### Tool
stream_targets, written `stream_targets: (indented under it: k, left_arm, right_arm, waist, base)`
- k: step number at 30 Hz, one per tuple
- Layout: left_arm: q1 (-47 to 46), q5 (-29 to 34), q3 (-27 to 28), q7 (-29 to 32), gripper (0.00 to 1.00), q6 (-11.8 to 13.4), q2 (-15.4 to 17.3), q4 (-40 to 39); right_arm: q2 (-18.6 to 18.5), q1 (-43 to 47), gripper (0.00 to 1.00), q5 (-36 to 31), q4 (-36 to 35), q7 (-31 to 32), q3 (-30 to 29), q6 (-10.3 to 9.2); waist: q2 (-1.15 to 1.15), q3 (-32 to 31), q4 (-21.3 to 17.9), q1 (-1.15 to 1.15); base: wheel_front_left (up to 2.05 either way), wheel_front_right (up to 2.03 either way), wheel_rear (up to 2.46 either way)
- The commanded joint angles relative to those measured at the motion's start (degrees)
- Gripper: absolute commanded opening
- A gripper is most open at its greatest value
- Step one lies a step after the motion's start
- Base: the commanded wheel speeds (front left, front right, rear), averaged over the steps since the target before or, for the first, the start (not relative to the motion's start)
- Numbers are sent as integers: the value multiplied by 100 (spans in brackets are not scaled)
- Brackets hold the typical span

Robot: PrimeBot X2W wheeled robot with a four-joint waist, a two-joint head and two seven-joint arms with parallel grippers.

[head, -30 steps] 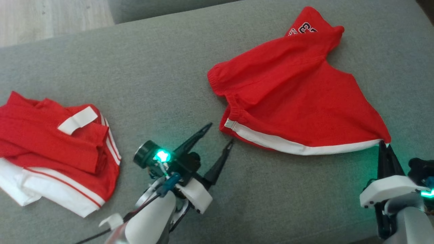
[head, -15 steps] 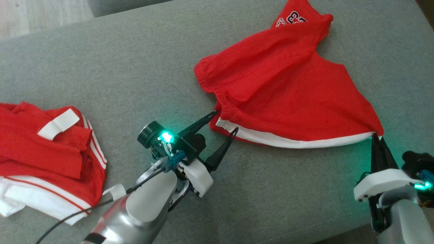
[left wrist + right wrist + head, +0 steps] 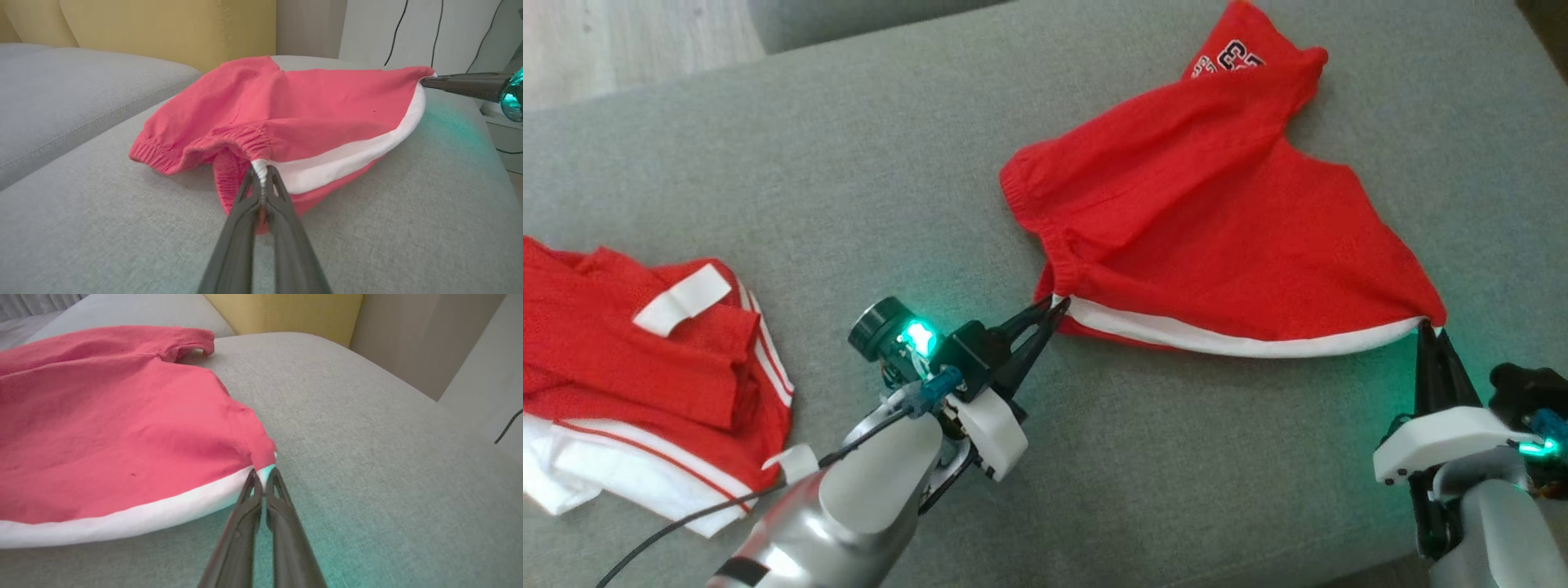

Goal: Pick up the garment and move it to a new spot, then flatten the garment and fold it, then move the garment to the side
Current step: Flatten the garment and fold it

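The garment is a pair of red shorts with a white side stripe and dark lettering at its far end, spread on the grey cushion. My left gripper is shut on the waistband corner where the white stripe begins. My right gripper is shut on the stripe's other end, at the hem corner. The white stripe stretches between the two grippers, slightly sagging. In the left wrist view the garment bunches at its elastic waistband, and the right gripper's fingers show at the far right.
A second red and white garment lies crumpled at the left of the grey cushion. Wooden floor shows beyond the cushion's far left edge. A yellow backrest rises behind the seat.
My left gripper moved forward to the waistband corner and closed on it. The right gripper has kept its grip on the hem corner. The head camera shifted a little.
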Motion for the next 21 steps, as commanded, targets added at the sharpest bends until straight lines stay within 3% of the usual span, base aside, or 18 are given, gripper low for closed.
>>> stream_targets:
  k: [1,6,11,16,21]
  left_arm:
    - [-163,-43,195,-105,0,106,125,-223]
    - [-139,-67,369,-162,0,303,329,-554]
    - [-262,-344,662,-124,0,300,455,-893]
    - [-784,-590,1021,172,0,277,668,-1317]
    - [-1431,-863,1458,528,0,332,831,-1453]
  right_arm:
    - [-41,-173,0,-61,-261,-43,177,-4]
    - [-41,-368,0,94,-768,116,252,-4]
    - [-41,-714,0,504,-1353,551,539,-4]
    - [-101,-1538,0,814,-1998,1071,667,-4]
    - [-278,-2496,0,1058,-2049,1290,825,-4]
  waist:
    - [0,-129,53,0]
    - [0,-374,146,0]
    - [0,-553,217,0]
    - [0,-772,289,0]
    - [0,-1048,354,0]
  base:
    - [0,0,0]
    - [0,0,0]
    - [0,0,0]
    - [0,0,0]
    - [0,0,0]
